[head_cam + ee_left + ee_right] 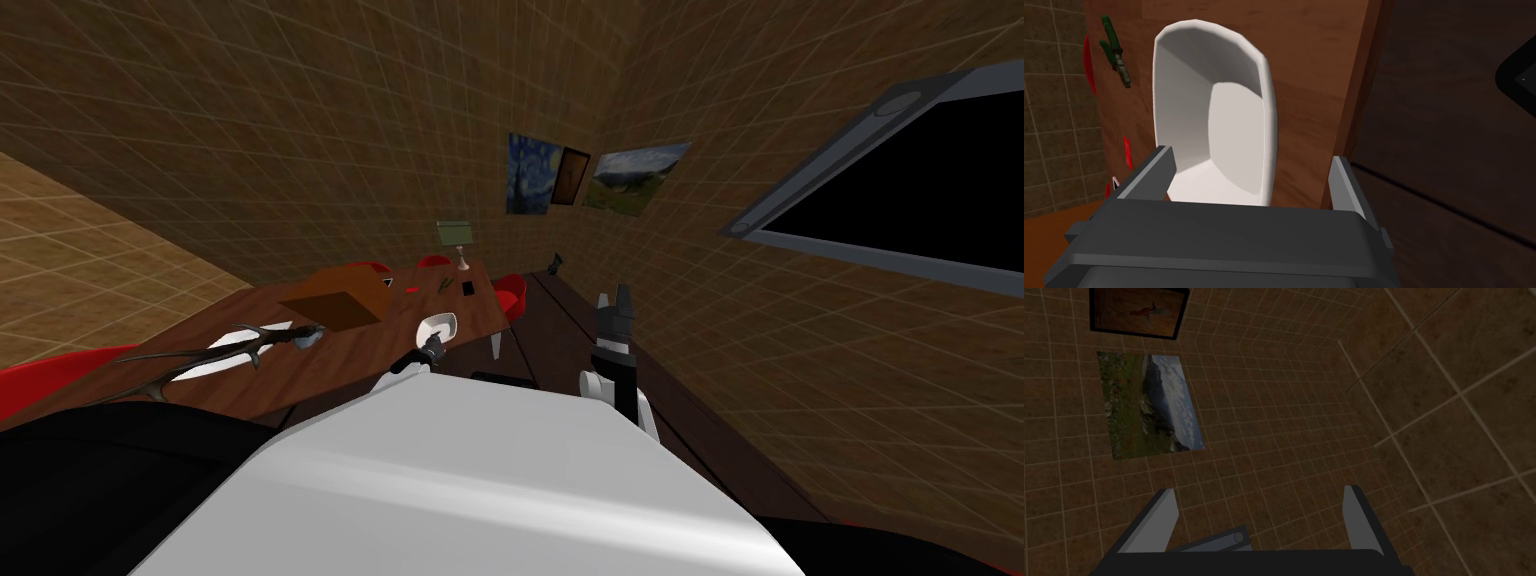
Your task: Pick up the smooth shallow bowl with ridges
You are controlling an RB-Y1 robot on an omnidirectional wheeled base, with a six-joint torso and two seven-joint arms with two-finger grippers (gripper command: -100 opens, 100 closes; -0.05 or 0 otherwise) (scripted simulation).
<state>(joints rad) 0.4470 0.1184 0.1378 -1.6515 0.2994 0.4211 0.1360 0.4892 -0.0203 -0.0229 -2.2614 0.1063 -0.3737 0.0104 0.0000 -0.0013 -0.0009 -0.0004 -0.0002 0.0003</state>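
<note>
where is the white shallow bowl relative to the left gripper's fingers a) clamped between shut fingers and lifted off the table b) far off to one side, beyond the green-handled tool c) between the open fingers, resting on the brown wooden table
c: in the left wrist view the left gripper has its fingers spread wide, and the white shallow bowl sits between them on the brown wooden table.
</note>
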